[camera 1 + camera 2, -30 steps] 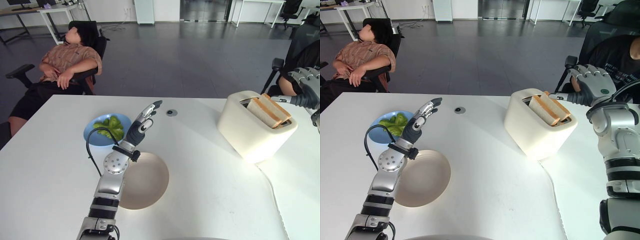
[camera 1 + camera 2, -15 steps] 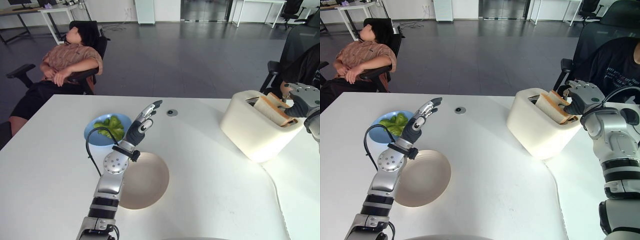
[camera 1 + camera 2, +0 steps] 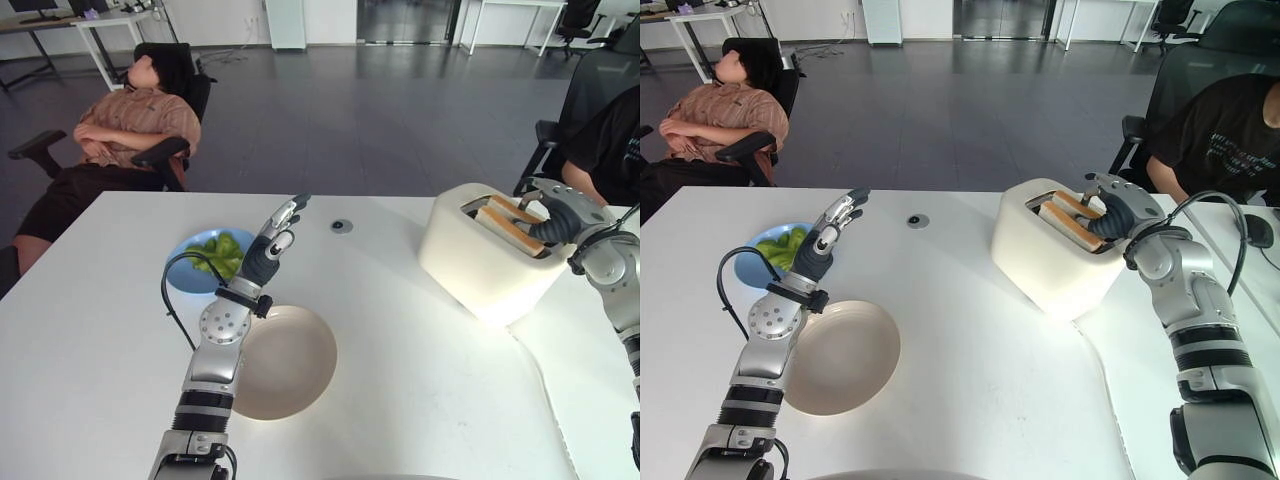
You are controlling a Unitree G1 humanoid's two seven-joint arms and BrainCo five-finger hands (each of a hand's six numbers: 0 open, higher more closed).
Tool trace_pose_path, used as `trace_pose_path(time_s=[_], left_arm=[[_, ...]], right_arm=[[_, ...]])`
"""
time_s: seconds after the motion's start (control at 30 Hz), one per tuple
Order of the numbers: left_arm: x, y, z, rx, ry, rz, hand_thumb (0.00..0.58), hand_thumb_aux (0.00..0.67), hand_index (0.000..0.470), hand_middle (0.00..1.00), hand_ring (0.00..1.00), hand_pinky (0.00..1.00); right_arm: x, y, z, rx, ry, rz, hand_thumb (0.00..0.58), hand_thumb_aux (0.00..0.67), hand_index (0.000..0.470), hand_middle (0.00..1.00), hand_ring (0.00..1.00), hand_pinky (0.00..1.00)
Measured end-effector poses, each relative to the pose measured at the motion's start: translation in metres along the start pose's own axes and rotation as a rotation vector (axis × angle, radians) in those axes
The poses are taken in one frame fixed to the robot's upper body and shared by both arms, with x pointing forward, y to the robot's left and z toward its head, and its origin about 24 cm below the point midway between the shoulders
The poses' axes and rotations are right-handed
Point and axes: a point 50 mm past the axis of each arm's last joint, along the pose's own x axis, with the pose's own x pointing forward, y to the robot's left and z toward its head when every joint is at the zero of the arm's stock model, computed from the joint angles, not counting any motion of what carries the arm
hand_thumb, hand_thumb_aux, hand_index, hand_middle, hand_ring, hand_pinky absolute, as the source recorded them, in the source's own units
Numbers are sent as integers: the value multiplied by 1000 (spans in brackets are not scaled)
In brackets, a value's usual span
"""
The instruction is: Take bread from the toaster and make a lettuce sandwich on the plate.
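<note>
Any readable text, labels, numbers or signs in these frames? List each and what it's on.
None legible anywhere.
Toaster, bread, plate, blue bowl: no print visible.
Left hand, right hand: no markings that can be read.

**Smooth shells, matt table**

The toaster [image 3: 1045, 255] had a smooth cream shell with a soft sheen, plastic by the look of it. The bread [image 3: 1068, 222] looked dry and porous. The table [image 3: 970, 330] was matt white, the plate [image 3: 850, 350] dull beige. The left hand [image 3: 825, 235] and right hand [image 3: 1118, 212] showed silvery metal and dark plastic.
</note>
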Motion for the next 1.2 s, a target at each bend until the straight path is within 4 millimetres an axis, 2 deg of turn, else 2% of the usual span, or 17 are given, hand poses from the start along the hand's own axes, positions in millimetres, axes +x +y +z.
trace_pose_path(time_s=[0.13, 0.23, 0.33, 0.43, 0.53, 0.63, 0.73, 0.77, 0.9, 1.03, 1.2], left_arm=[[0, 0, -1, 0, 2, 0, 0, 0, 0, 0, 0, 0], [0, 0, -1, 1, 2, -1, 0, 0, 0, 0, 0, 0], [3, 5, 1, 26, -7, -4, 0, 0, 0, 0, 0, 0], [4, 9, 2, 64, -8, -11, 0, 0, 0, 0, 0, 0], [7, 25, 10, 187, -17, -11, 0, 0, 0, 0, 0, 0], [9, 50, 14, 412, 17, -14, 0, 0, 0, 0, 0, 0], [17, 100, 25, 721, 77, 38, 0, 0, 0, 0, 0, 0], [17, 113, 28, 798, 100, 57, 0, 0, 0, 0, 0, 0], [18, 152, 32, 1085, 194, 124, 0, 0, 0, 0, 0, 0], [15, 160, 19, 1208, 260, 94, 0, 0, 0, 0, 0, 0], [19, 163, 18, 1230, 264, 96, 0, 0, 0, 0, 0, 0]], right_arm=[[4, -31, 3, -3, -17, -158, 580, 670, 470, 0, 0, 0], [4, -56, 14, -6, -63, -274, 580, 670, 470, 0, 0, 0], [0, -74, 41, 25, -181, -380, 580, 670, 470, 0, 0, 0], [-4, -74, 79, 82, -322, -396, 580, 670, 470, 0, 0, 0], [-8, -52, 129, 216, -497, -279, 580, 670, 470, 0, 0, 0], [-9, -22, 155, 420, -567, -109, 580, 670, 470, 0, 0, 0], [-11, 28, 194, 664, -632, 138, 580, 670, 470, 0, 0, 0], [-12, 37, 203, 715, -638, 186, 580, 670, 470, 0, 0, 0], [-20, 83, 239, 884, -639, 382, 580, 670, 470, 0, 0, 0], [-25, 109, 263, 968, -629, 504, 580, 670, 470, 0, 0, 0], [-35, 141, 284, 1011, -609, 644, 580, 670, 470, 0, 0, 0]])
